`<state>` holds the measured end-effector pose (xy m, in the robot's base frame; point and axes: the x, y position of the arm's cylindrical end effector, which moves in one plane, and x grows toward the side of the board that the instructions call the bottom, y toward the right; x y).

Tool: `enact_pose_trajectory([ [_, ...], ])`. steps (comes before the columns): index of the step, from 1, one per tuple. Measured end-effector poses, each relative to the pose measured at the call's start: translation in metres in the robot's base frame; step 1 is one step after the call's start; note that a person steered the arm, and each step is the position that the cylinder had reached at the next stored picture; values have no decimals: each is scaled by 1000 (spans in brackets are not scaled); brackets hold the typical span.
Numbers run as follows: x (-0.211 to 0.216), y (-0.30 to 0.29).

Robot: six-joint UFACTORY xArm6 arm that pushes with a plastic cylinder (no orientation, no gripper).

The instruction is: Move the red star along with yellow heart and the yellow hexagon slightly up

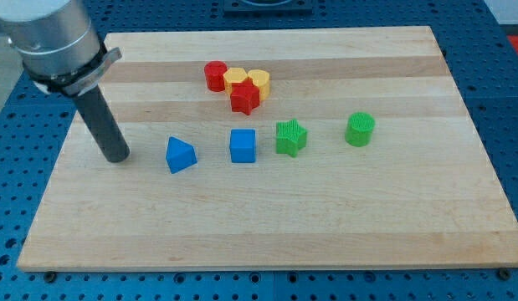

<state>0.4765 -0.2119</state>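
Observation:
A red star (245,98) lies near the board's upper middle. It touches a yellow hexagon (235,79) on its upper left and a yellow heart (259,81) on its upper right. A red cylinder (214,75) stands against the hexagon's left side. My tip (117,156) rests on the board at the view's left, far to the lower left of this cluster and left of a blue triangle (180,155).
A blue cube (243,145), a green star (290,137) and a green cylinder (360,129) stand in a row below the cluster. The wooden board (267,234) lies on a blue perforated table.

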Motion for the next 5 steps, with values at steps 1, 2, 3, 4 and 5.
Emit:
enact_pose_trajectory([
  [1,4,16],
  [2,4,41],
  [3,4,75],
  [4,3,101],
  [5,3,130],
])
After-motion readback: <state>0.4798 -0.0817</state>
